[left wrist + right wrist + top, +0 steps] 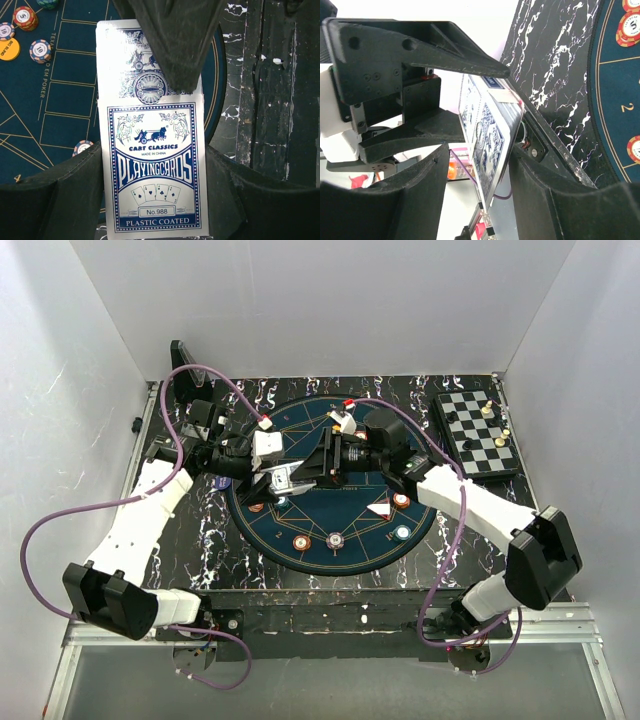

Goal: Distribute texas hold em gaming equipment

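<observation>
There it was, the card box [152, 200], held up off the bench [210, 530] between the two claws. The left claw [152, 150] was clamped on its long side edges, printed face turned up toward that wrist. The box's long axis ran straight out from the left claw's fingers, with the open [120, 60] end pointing away, right at the right claw [479, 152]. The deck stuck partway out, patterned back showing, in line with the box.

The right claw straddled that open end, one finger over the face and one behind. Its jaws stood apart, with daylight showing on one side of the box, so no squeeze from it.

Under and beside the left claw, stacks of poker chips [25, 17] sat on the round mat [70, 100]. A triangle marker [380, 508] lay below the right claw, toward the arm bases. Well off behind the right claw, the chessboard [478, 435] carried its few small pieces.

The left arm [140, 525] and right arm [470, 500] both reached inward, elbows out wide, wrists meeting nose to nose over the mat.
</observation>
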Available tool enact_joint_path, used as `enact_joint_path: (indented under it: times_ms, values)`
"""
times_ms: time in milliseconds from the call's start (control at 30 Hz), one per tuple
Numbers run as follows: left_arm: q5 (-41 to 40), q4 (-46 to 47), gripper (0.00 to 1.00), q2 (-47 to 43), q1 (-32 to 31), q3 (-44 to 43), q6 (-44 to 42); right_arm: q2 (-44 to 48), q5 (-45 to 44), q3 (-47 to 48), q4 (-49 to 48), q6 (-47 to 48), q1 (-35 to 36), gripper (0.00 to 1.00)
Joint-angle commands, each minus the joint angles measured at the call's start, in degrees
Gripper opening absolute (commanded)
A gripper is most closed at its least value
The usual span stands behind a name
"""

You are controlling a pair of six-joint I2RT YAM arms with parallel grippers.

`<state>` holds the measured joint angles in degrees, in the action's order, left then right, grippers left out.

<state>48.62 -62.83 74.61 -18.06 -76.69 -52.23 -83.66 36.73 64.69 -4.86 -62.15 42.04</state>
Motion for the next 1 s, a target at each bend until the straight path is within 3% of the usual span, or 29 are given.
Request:
enact_joint_path:
  times_ms: [0, 100, 200, 267, 300, 367, 400, 433, 533, 767, 967]
  values:
    - [2.79, 2.45, 0.0, -0.34, -0.13, -2.59, 2.21, -2.12, 2.82, 1.32, -6.3, -1.92, 1.02, 0.56]
    - [2.8, 3.5, 0.0, -0.78, -0.13, -2.42, 3.09, -3.0, 3.17, 1.41, -7.17, -3.32, 1.11, 0.52]
    - [2.97, 3.5, 0.01, -0.87, -0.13, -2.68, 3.36, -3.88, 3.43, 1.23, -9.19, -5.17, 1.11, 0.41]
    - [2.71, 3.15, 0.06, -0.87, -0.22, -2.59, 3.19, -3.88, 3.52, 0.53, -11.21, -6.49, 1.11, 0.33]
    - [2.53, 2.63, 0.12, -0.69, -0.13, -2.59, 2.84, -3.79, 3.52, 0.36, -11.83, -6.84, 1.11, 0.29]
    - [1.83, 1.48, 0.34, -0.69, -0.13, -2.51, 1.08, -3.71, 3.35, 0.44, -11.84, -6.93, 1.11, 0.2]
    - [1.57, 1.39, 0.51, -0.69, -0.13, -2.33, 0.81, -3.62, 3.35, 0.44, -11.58, -6.93, 1.11, 0.18]
    - [1.39, 1.39, 0.59, -0.69, -0.13, -2.24, 0.64, -3.62, 3.26, 0.44, -11.57, -6.93, 1.11, 0.16]
    - [1.04, 1.92, 0.7, -0.17, -0.3, -2.85, 0.9, -3.71, 3.17, 0.44, -11.22, -7.02, 1.11, 0.15]
    - [-3.18, 0.86, 0.79, 2.38, -3.81, -5.93, 1.17, -4.58, 3.08, 1.06, -10.43, -7.37, 1.11, 0.15]
    - [-7.31, 2.18, 0.8, 1.77, -5.66, -4.09, 0.11, -4.67, 2.65, 1.76, -9.03, -7.02, 1.11, 0.16]
